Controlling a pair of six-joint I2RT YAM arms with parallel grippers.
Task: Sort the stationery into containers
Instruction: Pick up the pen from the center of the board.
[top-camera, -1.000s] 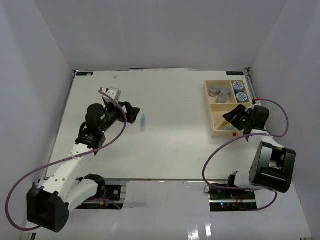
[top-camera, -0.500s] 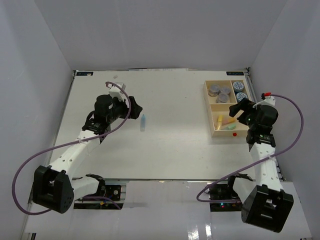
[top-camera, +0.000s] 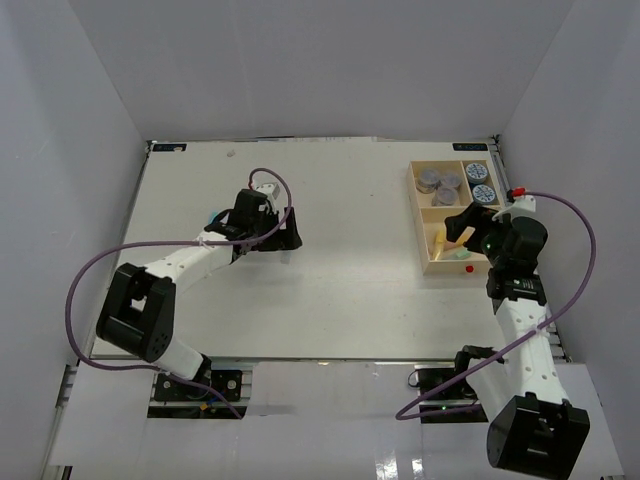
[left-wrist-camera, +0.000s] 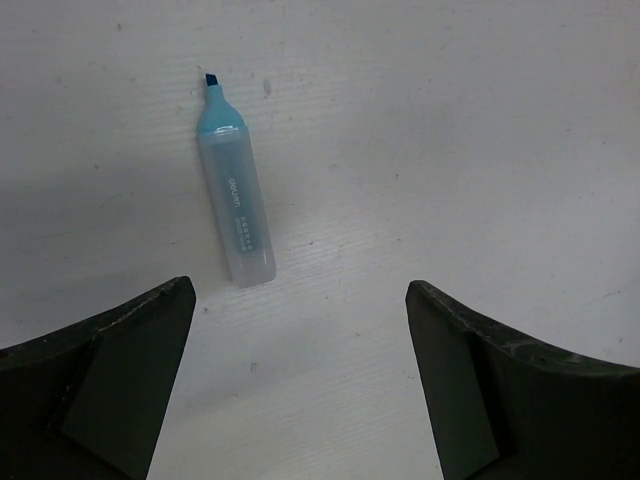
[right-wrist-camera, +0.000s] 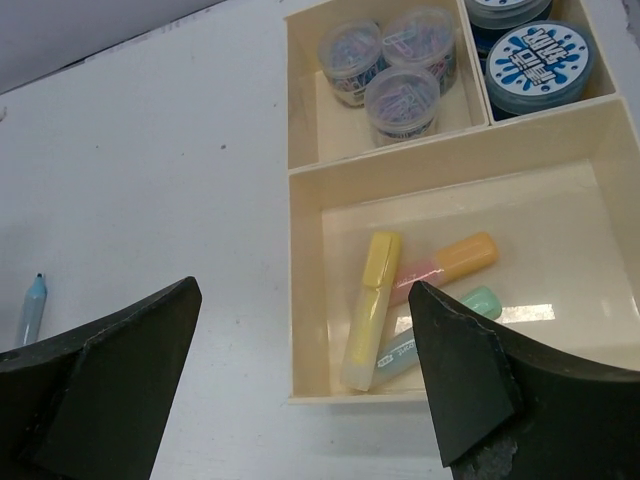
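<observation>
**Both grippers spread wide and empty; one blue marker lies loose on the table, the rest sit in the tray.**

Top view: the left gripper (top-camera: 288, 238) hangs over the middle of the white table (top-camera: 340, 290), and the right gripper (top-camera: 462, 224) is above the wooden tray (top-camera: 417, 212) near the far right corner. Left wrist view: the dark, matte fingers (left-wrist-camera: 100, 385) stand wide apart, touching nothing; the blue marker (left-wrist-camera: 233, 186), a smooth translucent barrel with a chisel tip, lies flat on the table ahead of them. Right wrist view: the jaws gape empty above the tray's large section, where a yellow marker (right-wrist-camera: 370, 308), an orange marker (right-wrist-camera: 452, 263) and a green marker (right-wrist-camera: 432, 321) lie together. Clear round tubs (right-wrist-camera: 400, 100) fill one small section, blue-lidded tubs (right-wrist-camera: 540, 62) the other.
</observation>
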